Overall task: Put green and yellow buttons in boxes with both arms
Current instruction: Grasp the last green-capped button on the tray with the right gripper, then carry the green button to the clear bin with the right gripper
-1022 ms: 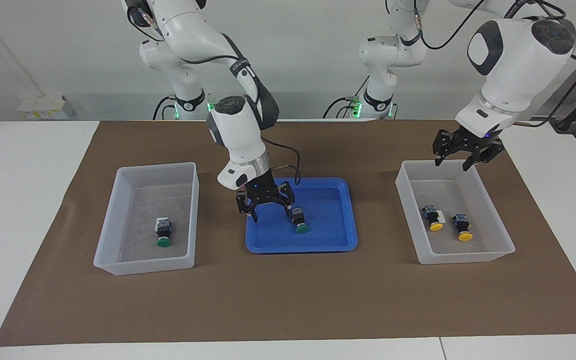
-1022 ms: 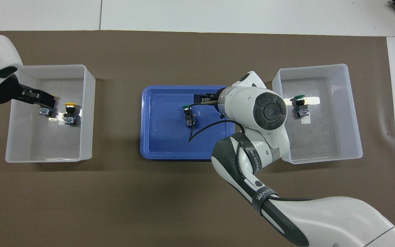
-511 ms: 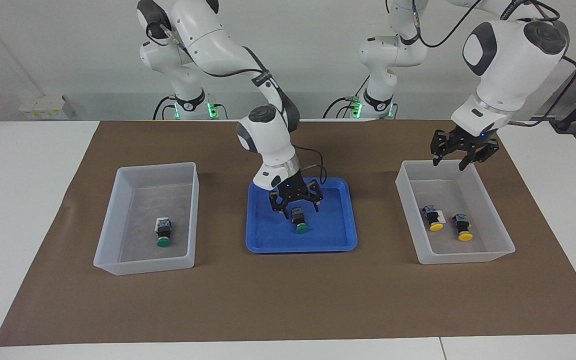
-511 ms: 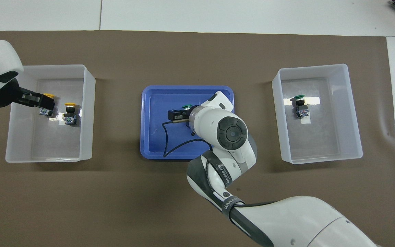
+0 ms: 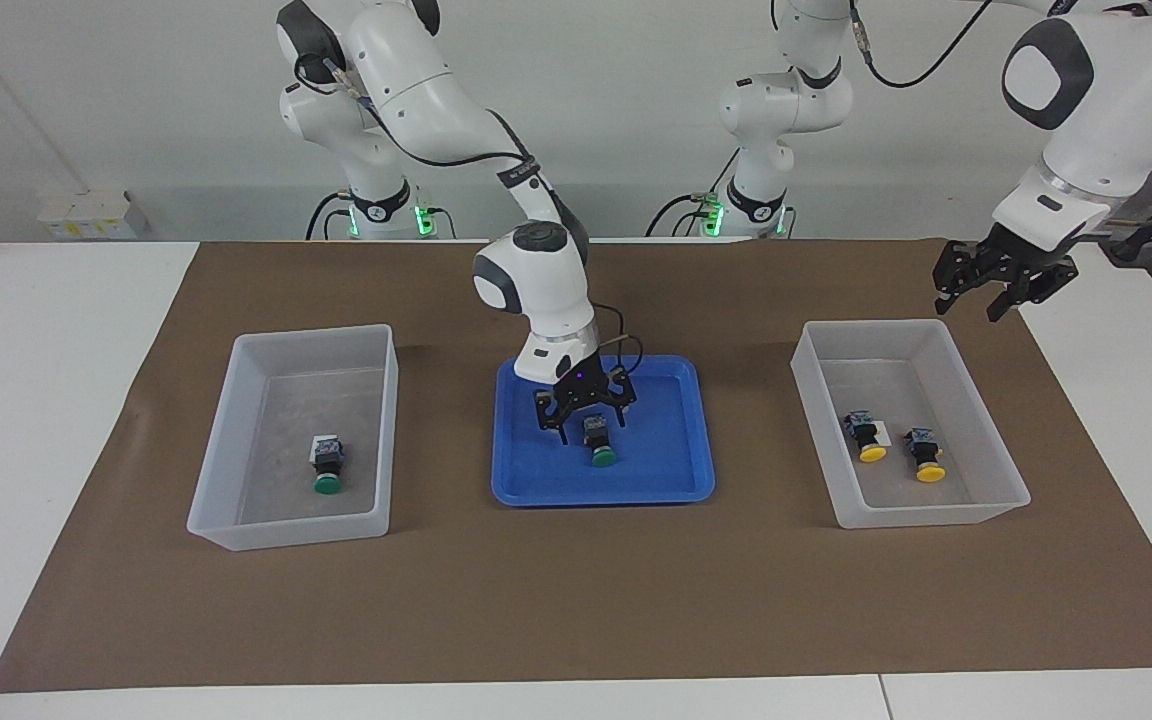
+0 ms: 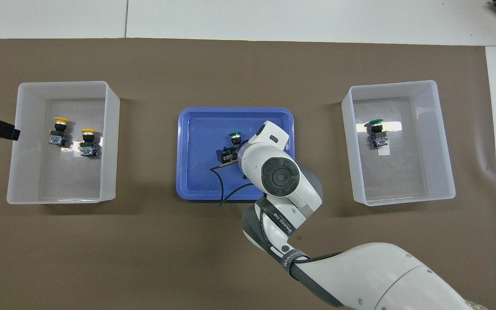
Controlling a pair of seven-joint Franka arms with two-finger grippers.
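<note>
Our right gripper (image 5: 591, 427) straddles, unclenched, the green button (image 5: 599, 443) mid-tray (image 5: 536, 480); our left gripper (image 5: 996, 290), half-open and empty, hangs outside the yellow-button box (image 5: 986, 440).

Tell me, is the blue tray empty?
No. One green button lies in the blue tray, under the right gripper.

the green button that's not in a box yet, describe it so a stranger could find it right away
Start at the shallow blue tray in the middle of the brown mat, between the two whitish boxes. The green button lies in that tray, under the right gripper. It is the only button in the tray; the other green button lies in a box.
</note>
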